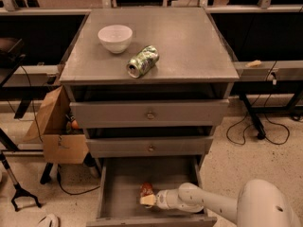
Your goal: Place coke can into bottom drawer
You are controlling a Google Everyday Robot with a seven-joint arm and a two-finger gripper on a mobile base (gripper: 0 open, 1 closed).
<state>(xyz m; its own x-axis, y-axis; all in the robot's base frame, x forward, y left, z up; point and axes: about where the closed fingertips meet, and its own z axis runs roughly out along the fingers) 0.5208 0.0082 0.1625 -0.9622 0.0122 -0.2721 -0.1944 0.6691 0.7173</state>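
Bottom drawer (120, 183) is pulled all the way out, and the coke can (147, 188) is inside it, roughly midway between the left and right walls and closer to the front edge than the back. All I can make out is a small red shape, a bit taller than it is wide. Its long axis is either upright or leaning from the back of the drawer toward the front. I honestly can't tell which, or which end is the silver top.

The gripper (148, 200) is down in the drawer too, right at the front side of the can and touching it or as good as. The white arm (189, 200) reaches in from the drawer's front right corner. Can't tell whether it actually has hold of the can or is just sitting against it.

The two upper drawers with knobs are shut. Up on the cabinet top (189, 41), a white bowl (115, 38) sits near the back left corner. A green-and-silver can (142, 61) lies on its side just right of the bowl, toward the front edge, open end pointing front-left. A cardboard box (59, 131) sits on the floor against the cabinet's left side.
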